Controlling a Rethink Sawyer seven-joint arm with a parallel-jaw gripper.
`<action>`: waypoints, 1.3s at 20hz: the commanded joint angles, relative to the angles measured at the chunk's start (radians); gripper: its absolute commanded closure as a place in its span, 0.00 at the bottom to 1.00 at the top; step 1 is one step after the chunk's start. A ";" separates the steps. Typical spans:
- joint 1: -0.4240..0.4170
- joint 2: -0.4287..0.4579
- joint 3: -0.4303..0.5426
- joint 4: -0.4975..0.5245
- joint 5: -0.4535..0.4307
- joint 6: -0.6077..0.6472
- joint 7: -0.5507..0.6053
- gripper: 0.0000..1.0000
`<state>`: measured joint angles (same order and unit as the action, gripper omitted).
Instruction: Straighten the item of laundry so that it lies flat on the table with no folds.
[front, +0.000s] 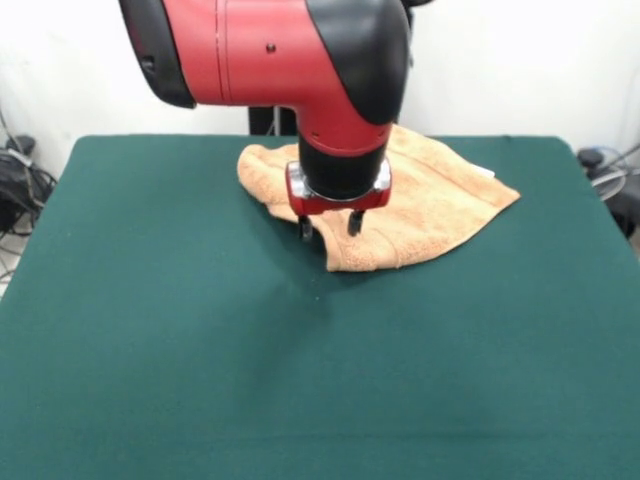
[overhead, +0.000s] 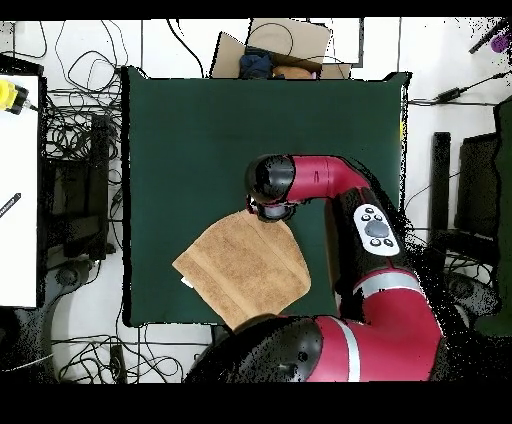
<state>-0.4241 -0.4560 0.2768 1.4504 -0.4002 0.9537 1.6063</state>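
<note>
The towel (front: 420, 205) lies in the upper middle of the front frame, on the table (front: 180, 340) near its far edge, its long axis slanting down to the right, still rumpled along its lower left edge. My gripper (front: 328, 225) hangs at that edge, so the cloth stretches up and right from it. The arm points down at a slight tilt; the fingers (front: 354, 221) look slightly apart and empty, though I can't be certain.

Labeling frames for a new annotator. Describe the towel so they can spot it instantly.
Start from the green table: in the front view the towel lies at its far side, near the robot's pedestal, just under the red arm's tool. It is the only light orange-tan cloth on the table, a rumpled terry piece with a small white tag at its edge.
</note>
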 joint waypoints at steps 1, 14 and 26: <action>-0.006 -0.006 0.041 0.000 -0.005 0.023 -0.045 0.00; -0.050 0.120 0.046 0.066 -0.064 -0.267 0.002 0.00; -0.071 0.187 -0.042 0.219 -0.110 -0.621 0.097 0.00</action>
<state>-0.5011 -0.3979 0.2655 1.5756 -0.4236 0.4389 1.6063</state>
